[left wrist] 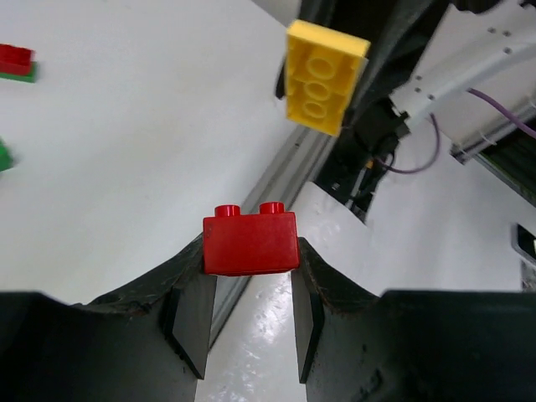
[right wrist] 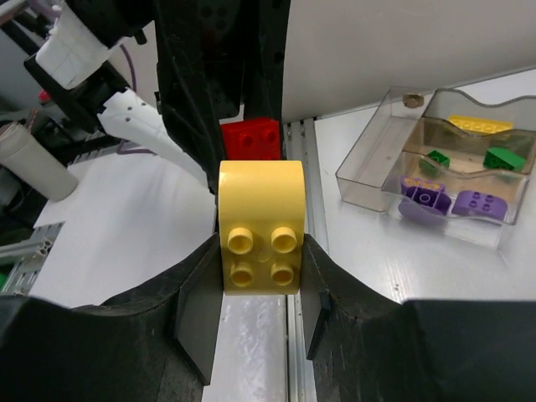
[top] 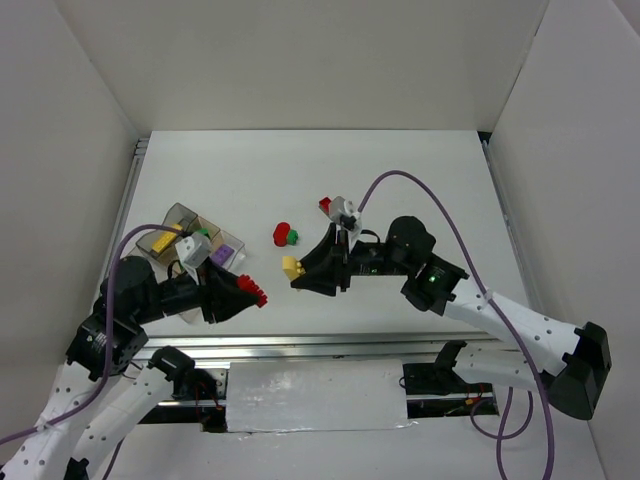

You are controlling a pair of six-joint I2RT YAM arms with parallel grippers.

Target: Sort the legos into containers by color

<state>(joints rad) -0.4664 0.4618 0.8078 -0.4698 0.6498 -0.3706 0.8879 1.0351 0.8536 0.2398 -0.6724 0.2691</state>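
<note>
My left gripper (top: 250,292) is shut on a red brick (top: 259,296), seen between its fingers in the left wrist view (left wrist: 250,243). My right gripper (top: 297,270) is shut on a yellow rounded brick (top: 292,265), close up in the right wrist view (right wrist: 260,239). The two grippers face each other above the table's front middle, a short gap apart. The clear tray (top: 178,212) lies at the left, partly hidden by my left wrist. The right wrist view shows its wall (right wrist: 368,163) and yellow (right wrist: 477,124), green (right wrist: 435,157) and purple (right wrist: 477,203) legos inside.
A red round lego (top: 281,233) and a green lego (top: 293,237) lie together mid-table. Another red lego (top: 325,204) lies beyond my right wrist. A metal rail (top: 320,346) runs along the table's front edge. White walls enclose the table.
</note>
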